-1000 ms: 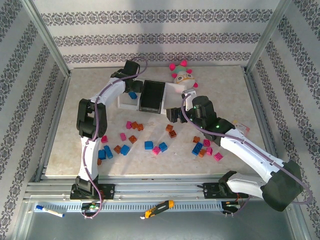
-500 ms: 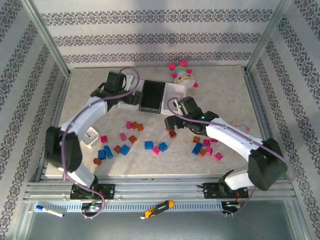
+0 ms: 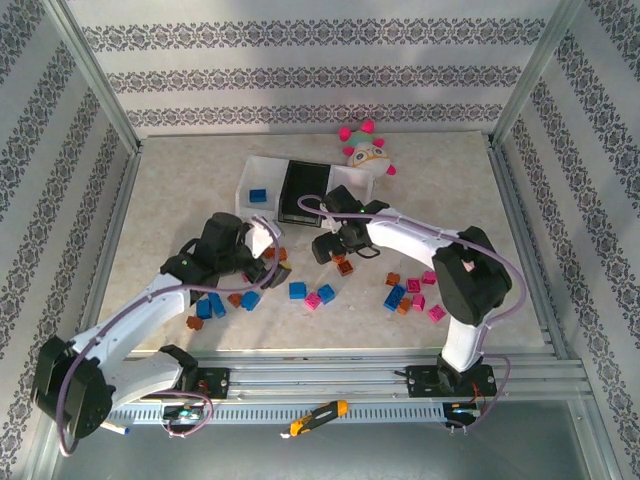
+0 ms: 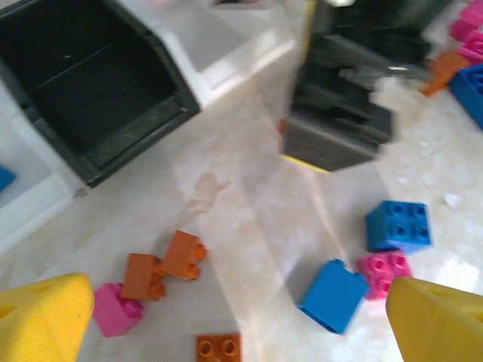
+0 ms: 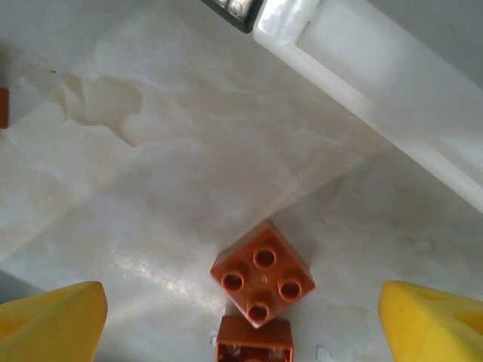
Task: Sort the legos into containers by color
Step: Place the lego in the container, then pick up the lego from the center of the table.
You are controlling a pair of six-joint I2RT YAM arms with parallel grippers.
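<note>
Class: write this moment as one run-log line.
left gripper: open, over loose legos | right gripper: open, above orange brick | containers: blue brick in left white bin

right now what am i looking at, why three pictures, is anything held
Two robot arms stand at the near edge of a table. One picture comes from a fixed camera above and behind them; the other two from cameras on each wrist, the yellow tips being that arm's fingers. Legos lie scattered on the table near a row of containers and a plush toy. The left end effector and right end effector are open, holding nothing; the right hangs over an orange brick.
</note>
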